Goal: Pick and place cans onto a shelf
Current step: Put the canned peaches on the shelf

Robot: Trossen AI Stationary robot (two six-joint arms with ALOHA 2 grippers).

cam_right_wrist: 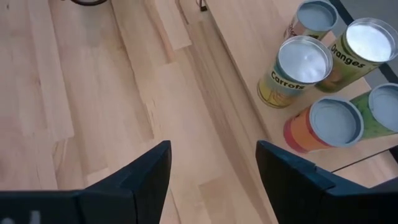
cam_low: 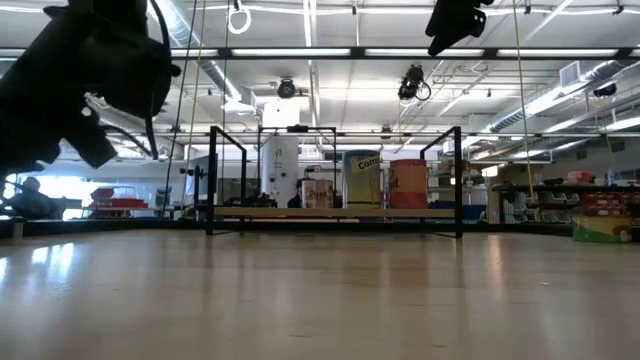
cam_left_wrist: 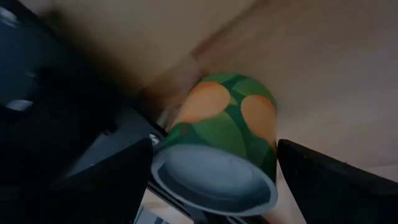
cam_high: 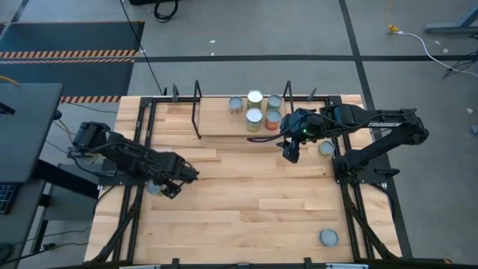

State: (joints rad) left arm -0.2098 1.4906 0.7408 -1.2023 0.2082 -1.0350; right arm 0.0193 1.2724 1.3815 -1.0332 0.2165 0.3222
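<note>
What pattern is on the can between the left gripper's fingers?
Green label with orange fruit shapes on the can; clearest in the left wrist view.

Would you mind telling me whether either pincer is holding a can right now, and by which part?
Neither holds anything. The left pincer stands open around the green can without gripping it; the right pincer is open and empty.

Legible markings:

- "Carrots" is printed on the yellowish label of one can on the shelf. The low view shows the same word only in part.
- "Oranges" is printed on the label of the adjacent can.
- Light lettering runs along the right arm; it appears to read "TROSSEN" but is too small to confirm.
</note>
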